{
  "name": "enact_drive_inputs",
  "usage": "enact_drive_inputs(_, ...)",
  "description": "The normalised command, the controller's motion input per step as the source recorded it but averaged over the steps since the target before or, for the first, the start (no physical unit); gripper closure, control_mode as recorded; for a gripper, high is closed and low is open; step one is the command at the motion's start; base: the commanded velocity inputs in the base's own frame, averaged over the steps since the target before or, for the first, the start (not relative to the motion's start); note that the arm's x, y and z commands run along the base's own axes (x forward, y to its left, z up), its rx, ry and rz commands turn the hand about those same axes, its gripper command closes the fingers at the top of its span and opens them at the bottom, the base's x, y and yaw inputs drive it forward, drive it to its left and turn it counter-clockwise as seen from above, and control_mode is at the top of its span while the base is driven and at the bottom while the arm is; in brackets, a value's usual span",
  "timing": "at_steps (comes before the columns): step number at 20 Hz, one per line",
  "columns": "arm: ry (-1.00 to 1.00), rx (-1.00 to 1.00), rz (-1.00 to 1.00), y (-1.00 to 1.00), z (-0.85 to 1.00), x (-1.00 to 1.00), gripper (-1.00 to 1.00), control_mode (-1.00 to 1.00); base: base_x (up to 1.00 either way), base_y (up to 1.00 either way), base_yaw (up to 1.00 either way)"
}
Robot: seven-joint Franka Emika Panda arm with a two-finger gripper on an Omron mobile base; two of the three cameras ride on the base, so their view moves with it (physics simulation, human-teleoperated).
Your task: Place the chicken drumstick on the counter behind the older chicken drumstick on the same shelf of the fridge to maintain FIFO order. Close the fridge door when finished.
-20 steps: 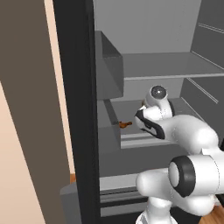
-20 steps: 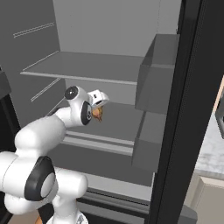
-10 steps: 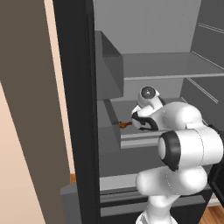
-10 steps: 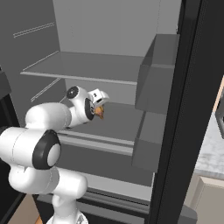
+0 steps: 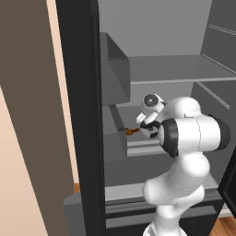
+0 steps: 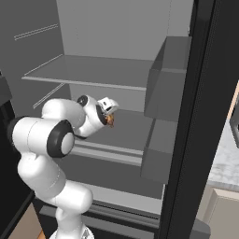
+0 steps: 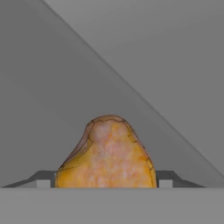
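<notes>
1. Inside, the robot's hand (image 7: 105, 183) was clamped on the plump golden-orange chicken drumstick (image 7: 106, 155), over the plain grey fridge shelf (image 6: 128, 130).
2. Likely light, firm, greasy-slick; grip across the meaty bulge looked right.
3. Left base view alone showed the thin dark reddish-brown drumstick (image 5: 131, 131) lying near the shelf front.

Glossy black fridge (image 5: 83, 92), matt grey shelf (image 6: 88, 70) (smooth, plastic-looking), and a mottled, crackled golden chicken drumstick (image 7: 107, 153).
</notes>
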Motion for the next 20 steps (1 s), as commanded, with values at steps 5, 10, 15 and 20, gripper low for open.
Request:
enact_drive_inputs(5, 0.0, 0.0, 0.0, 0.0, -0.17, 0.44, 1.0, -1.0, 0.0, 0.0, 0.0)
enact_drive_inputs(10, 0.0, -0.01, 0.01, 0.0, -0.24, 0.37, 1.0, -1.0, 0.0, 0.0, 0.0)
enact_drive_inputs(15, 0.0, 0.0, 0.01, 0.0, -0.18, 0.43, 1.0, -1.0, 0.0, 0.0, 0.0)
enact_drive_inputs(20, 0.0, -0.02, 0.0, 0.03, -0.31, 0.38, -1.0, -1.0, 0.0, 0.0, 0.0)
